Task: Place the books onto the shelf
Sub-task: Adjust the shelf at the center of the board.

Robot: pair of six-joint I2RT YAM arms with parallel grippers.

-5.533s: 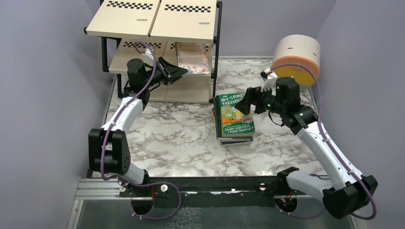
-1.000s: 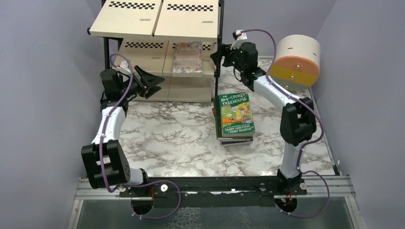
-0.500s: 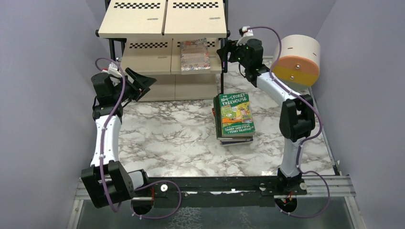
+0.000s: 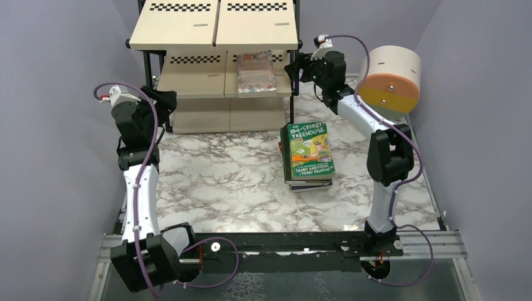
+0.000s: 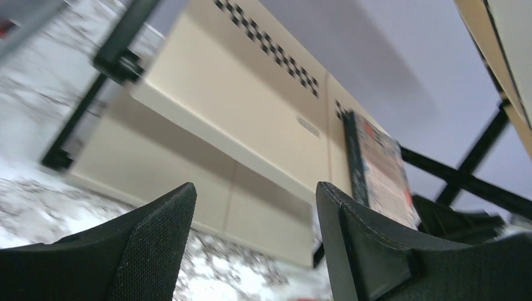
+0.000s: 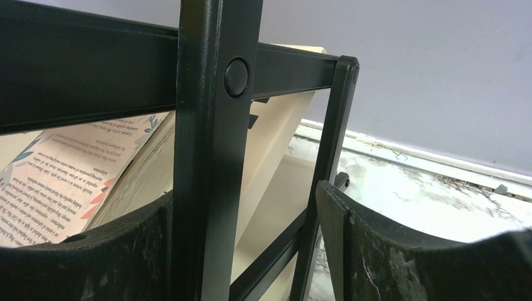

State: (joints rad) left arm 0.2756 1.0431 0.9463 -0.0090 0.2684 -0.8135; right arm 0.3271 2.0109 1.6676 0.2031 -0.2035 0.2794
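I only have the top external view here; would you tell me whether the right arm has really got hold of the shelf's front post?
Observer: Not clamped. In the right wrist view the shelf's black post stands between the right fingers, with a visible gap to one of them.
Operator: Thank you. Is the left arm carrying anything?
Observer: No. The left wrist view shows the left fingers apart with nothing between them, looking roughly level at the shelf from about the height of its middle tier.
Operator: And where is the shelved book relative to that post?
Observer: The book sits just beyond the post, its text-printed cover and page edge facing the right wrist camera.
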